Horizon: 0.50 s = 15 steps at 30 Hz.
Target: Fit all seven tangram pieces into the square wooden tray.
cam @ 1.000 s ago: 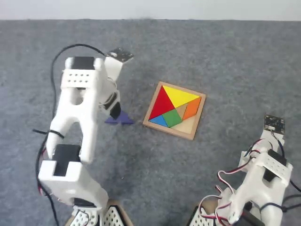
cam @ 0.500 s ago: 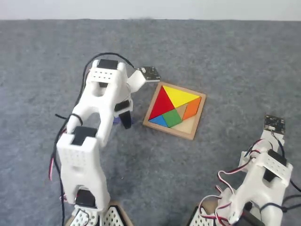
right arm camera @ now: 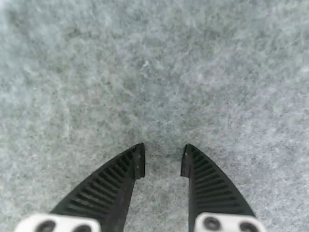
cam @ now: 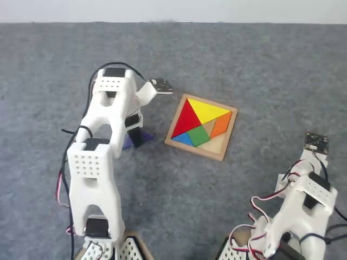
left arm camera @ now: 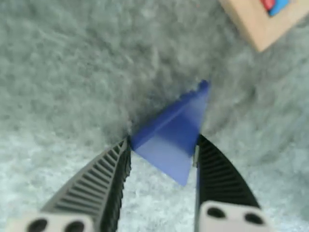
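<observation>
Tangram pieces in red, yellow, orange, green and light blue lay seated in the square wooden tray, where a patch of bare wood showed along one side. A dark blue triangle was pinched between the jaws of the left gripper. One black finger pressed each side, and the triangle's point jutted out past the tips. A corner of the tray lay beyond those tips, near the triangle but not touching it, on the grey carpet. The right gripper hung above the carpet well away from the tray, its jaws parted and holding nothing.

The hold looked precarious. The fingers appeared to bear on the triangle's sloping edges, and the piece sat tilted between them, so a lift could make it twist or squirt forward out of the jaws onto the soft pile. The gap left in the tray also seemed tight. A triangle arriving turned the wrong way would likely ride up on the rim or on the seated neighbours rather than drop flat.

No brand, label or writing could be read on the tray or on any piece.
</observation>
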{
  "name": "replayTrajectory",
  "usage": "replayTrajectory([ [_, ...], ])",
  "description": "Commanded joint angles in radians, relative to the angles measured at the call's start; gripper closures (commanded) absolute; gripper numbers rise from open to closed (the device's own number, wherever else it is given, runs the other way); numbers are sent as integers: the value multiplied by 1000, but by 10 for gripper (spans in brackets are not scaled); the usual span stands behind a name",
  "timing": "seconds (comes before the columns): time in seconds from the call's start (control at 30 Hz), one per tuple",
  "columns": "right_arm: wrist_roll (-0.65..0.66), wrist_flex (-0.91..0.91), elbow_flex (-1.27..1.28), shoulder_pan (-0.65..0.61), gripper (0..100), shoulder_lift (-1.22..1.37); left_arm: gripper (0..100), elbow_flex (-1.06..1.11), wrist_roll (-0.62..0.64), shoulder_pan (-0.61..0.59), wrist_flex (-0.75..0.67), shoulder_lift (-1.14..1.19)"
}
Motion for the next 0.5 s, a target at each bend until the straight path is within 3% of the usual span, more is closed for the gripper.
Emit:
replayTrajectory([
  [0.0,3,-15,2,-16,873,-7,836,-27,41,-9,17,3],
  [0.23,3,-15,2,-16,873,-7,991,-31,175,11,-12,-9],
  [0.47,3,-15,2,-16,873,-7,988,-25,195,2,68,-167],
])
